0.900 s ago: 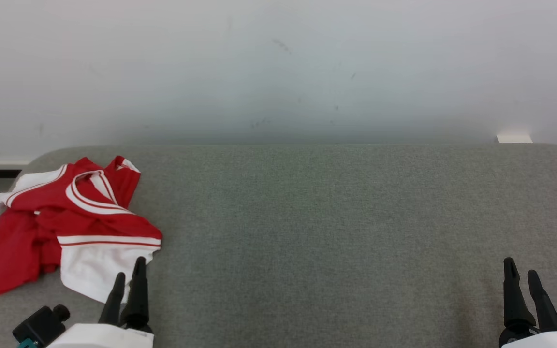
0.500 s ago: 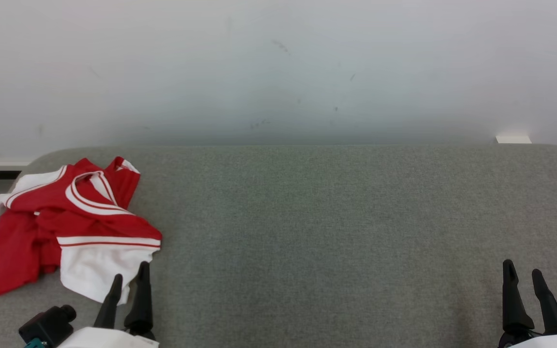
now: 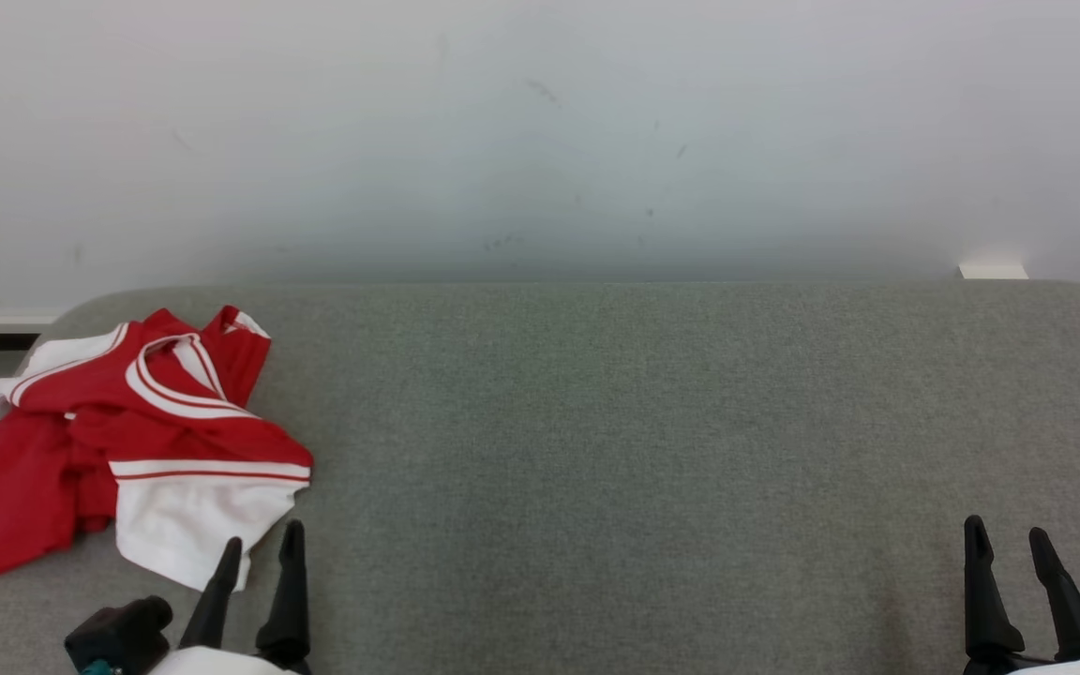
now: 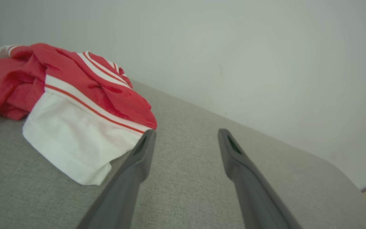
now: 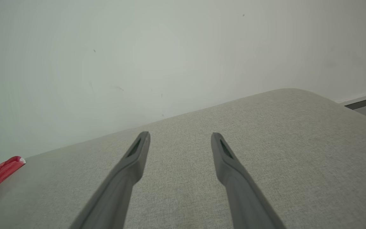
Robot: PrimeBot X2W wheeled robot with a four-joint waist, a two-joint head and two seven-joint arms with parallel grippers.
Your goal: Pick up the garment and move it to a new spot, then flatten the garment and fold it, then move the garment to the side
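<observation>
The garment (image 3: 127,441) is a red and white shirt. It lies in a crumpled heap at the far left end of the grey padded table (image 3: 643,422), and one red bit reaches the table's left edge. The left gripper (image 3: 263,534) sits just beside the white part (image 3: 174,516) of the shirt, with its two fingers apart and nothing between them. The right gripper (image 3: 1005,527) is well away at the other end of the table, and its fingers are apart too. The shirt looks soft, thin and light, so it will likely flop and hang down when lifted. A good place to grab may be the white part closest to the left gripper, where the cloth is fairly flat. Pinching only one layer could let the rest drag behind.
</observation>
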